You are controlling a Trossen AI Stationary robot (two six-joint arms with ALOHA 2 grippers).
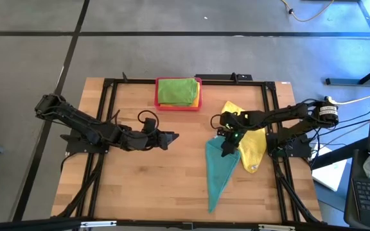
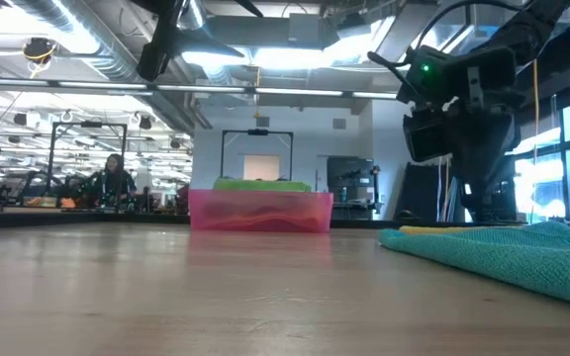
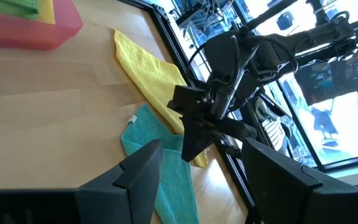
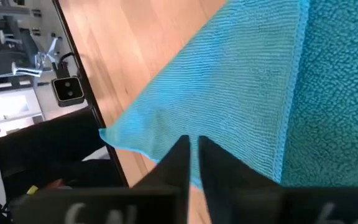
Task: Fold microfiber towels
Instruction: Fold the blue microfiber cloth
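Note:
A teal towel (image 1: 218, 176) lies spread on the table at the right, drawn out to a point toward the near edge. Its far end lies beside a yellow towel (image 1: 252, 144), which sits crumpled by the right rail. My right gripper (image 1: 225, 151) points slantwise down over the teal towel's far end. Its fingers (image 4: 182, 155) stand almost together, with only a slit between them. My left gripper (image 1: 172, 136) hovers open over bare wood at the table's middle and faces the right gripper. A green towel (image 1: 177, 91) lies folded in the pink tray (image 1: 161, 106). My right gripper has its fingertips over a flap of the teal towel (image 4: 229, 93) near its far end, coming slantwise from above. Its own fingers hide the tips' ends, so I cannot tell whether it touches or pinches the cloth. The towel lies on the table.
The pink tray stands at the far edge, middle. Black rails (image 1: 272, 128) frame the wooden top on the left, right and far sides. Bare wood stretches across the table's near left half (image 1: 146, 186).

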